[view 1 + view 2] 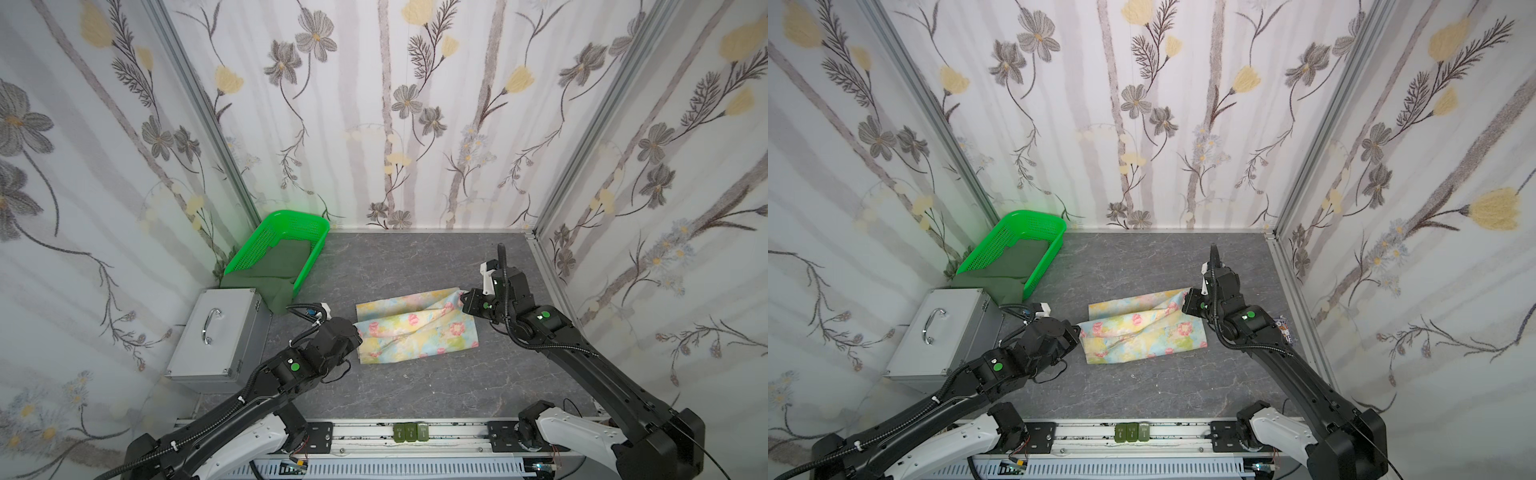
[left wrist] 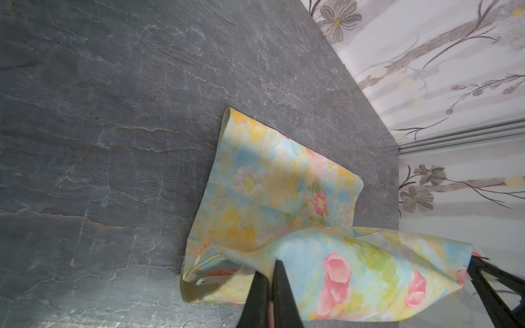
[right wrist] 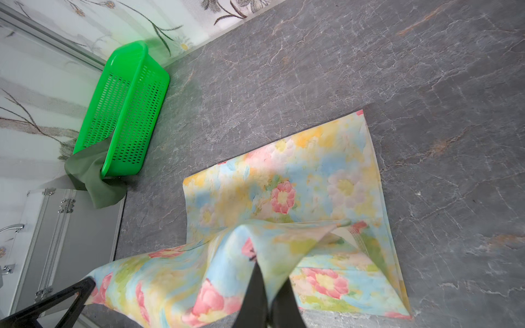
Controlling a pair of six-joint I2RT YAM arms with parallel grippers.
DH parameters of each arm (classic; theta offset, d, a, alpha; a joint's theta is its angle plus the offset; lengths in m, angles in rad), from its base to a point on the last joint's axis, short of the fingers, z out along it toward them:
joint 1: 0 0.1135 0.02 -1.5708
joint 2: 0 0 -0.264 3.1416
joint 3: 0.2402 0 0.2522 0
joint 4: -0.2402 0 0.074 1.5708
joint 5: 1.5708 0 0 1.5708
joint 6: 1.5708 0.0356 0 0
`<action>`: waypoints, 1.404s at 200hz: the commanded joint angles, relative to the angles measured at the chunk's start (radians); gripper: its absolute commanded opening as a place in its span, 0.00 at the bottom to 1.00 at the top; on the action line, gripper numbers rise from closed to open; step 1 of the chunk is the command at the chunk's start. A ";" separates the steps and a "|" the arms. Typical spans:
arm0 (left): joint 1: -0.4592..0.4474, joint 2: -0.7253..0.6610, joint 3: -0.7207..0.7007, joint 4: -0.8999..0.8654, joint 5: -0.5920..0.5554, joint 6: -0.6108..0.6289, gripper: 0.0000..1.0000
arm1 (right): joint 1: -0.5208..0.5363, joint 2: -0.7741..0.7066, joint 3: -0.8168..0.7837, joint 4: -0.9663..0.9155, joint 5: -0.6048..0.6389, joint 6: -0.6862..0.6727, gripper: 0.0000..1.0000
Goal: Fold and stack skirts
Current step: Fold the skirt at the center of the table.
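The pale floral skirt (image 1: 415, 332) (image 1: 1142, 332) lies partly folded mid-table, one edge lifted off the surface between both arms. My left gripper (image 2: 270, 269) is shut on the skirt's left corner (image 1: 358, 328). My right gripper (image 3: 265, 272) is shut on its far right corner (image 1: 462, 297), and cloth (image 3: 298, 176) drapes over its fingers. The held strip sags between the two grips over the flat layer (image 2: 272, 176). The dark green skirt (image 1: 286, 266) (image 1: 1013, 270) (image 3: 93, 181) lies in the basket and spills over its near end.
The bright green mesh basket (image 1: 270, 232) (image 3: 136, 56) leans in the back left corner. A silver metal case (image 1: 216, 332) (image 1: 934, 328) stands left of my left arm. Walls close in on three sides. Small green blocks (image 1: 411, 432) sit on the front rail.
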 commanded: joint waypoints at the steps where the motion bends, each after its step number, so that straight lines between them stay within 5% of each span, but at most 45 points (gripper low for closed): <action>1: 0.071 0.058 0.008 0.098 0.063 0.074 0.00 | -0.025 0.057 0.020 0.096 -0.037 -0.021 0.00; 92: 0.226 0.411 0.143 0.252 0.222 0.241 0.00 | -0.108 0.230 0.076 0.134 -0.047 -0.051 0.00; 277: 0.347 0.609 0.135 0.362 0.314 0.266 0.00 | -0.147 0.380 0.099 0.187 -0.046 -0.039 0.05; 281: 0.349 0.609 0.135 0.363 0.313 0.265 0.09 | -0.148 0.385 0.100 0.191 -0.049 -0.039 0.08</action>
